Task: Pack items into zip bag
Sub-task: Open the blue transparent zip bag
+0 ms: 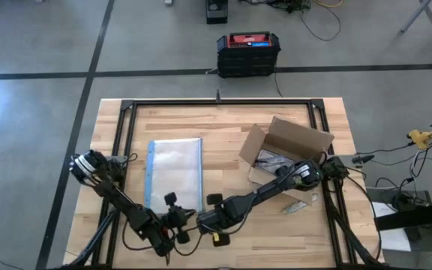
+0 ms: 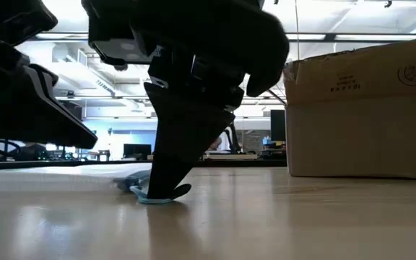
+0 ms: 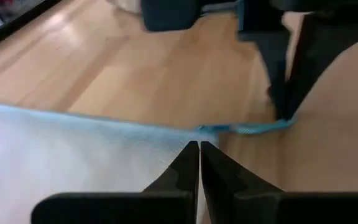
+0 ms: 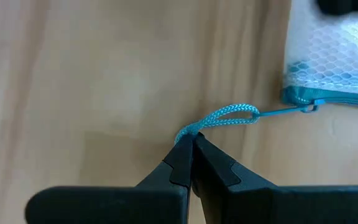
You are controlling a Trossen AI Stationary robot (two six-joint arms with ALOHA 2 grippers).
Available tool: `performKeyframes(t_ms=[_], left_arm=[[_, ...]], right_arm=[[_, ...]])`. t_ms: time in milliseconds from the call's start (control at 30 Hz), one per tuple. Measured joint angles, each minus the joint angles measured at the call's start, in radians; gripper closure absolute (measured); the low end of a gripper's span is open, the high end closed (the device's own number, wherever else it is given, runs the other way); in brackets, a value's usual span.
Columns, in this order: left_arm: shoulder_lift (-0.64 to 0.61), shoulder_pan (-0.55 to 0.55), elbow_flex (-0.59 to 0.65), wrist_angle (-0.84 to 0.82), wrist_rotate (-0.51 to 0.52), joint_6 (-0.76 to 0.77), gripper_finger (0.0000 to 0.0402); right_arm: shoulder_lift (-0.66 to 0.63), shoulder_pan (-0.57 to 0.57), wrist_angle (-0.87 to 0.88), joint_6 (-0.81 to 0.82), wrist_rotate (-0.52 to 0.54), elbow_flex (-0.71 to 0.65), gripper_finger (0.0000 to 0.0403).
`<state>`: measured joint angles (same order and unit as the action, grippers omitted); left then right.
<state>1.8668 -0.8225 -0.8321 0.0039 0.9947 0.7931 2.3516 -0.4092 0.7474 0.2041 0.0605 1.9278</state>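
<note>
Right jaws (image 4: 191, 144) clamped on the blue zipper pull cord (image 4: 219, 119); left jaws (image 3: 199, 149) closed and empty above the zip bag (image 1: 175, 174) at its near end. Bag lies flat, left of worktop (image 1: 223, 126) centre, long axis front to back. Cord trails from the bag's near-right corner toward the right jaws. Cardboard box (image 1: 285, 152) sits right; items not discernible.

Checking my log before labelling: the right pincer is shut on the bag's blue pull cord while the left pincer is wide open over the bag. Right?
Not quite. The left pincer is shut, as the left wrist view shows, over the zip bag. The right pincer is indeed shut on the blue pull cord.
</note>
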Motion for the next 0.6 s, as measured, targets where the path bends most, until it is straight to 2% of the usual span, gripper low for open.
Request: performKeyframes(t_ms=[133,233,400,533,600], left_arm=[[0.055,0.009,0.006,0.134,-0.061,-0.078,0.0401],[0.094,0.009,0.006,0.146,-0.104,-0.057,0.0401],[0.128,0.006,0.004,0.156,-0.102,0.013,0.0401],[0.095,-0.002,0.000,0.141,-0.114,0.002,0.0401],[0.069,-0.005,-0.001,0.138,-0.086,-0.015,0.0401]], right_arm=[[0.000,-0.004,0.000,-0.018,-0.015,0.000,0.0403],[-0.001,-0.003,0.002,-0.022,-0.021,0.001,0.0403],[-0.004,-0.004,0.008,-0.042,-0.080,0.012,0.0403],[-0.004,-0.004,0.007,-0.046,-0.095,0.012,0.0403],[-0.004,-0.003,0.002,-0.047,-0.095,0.012,0.0403]])
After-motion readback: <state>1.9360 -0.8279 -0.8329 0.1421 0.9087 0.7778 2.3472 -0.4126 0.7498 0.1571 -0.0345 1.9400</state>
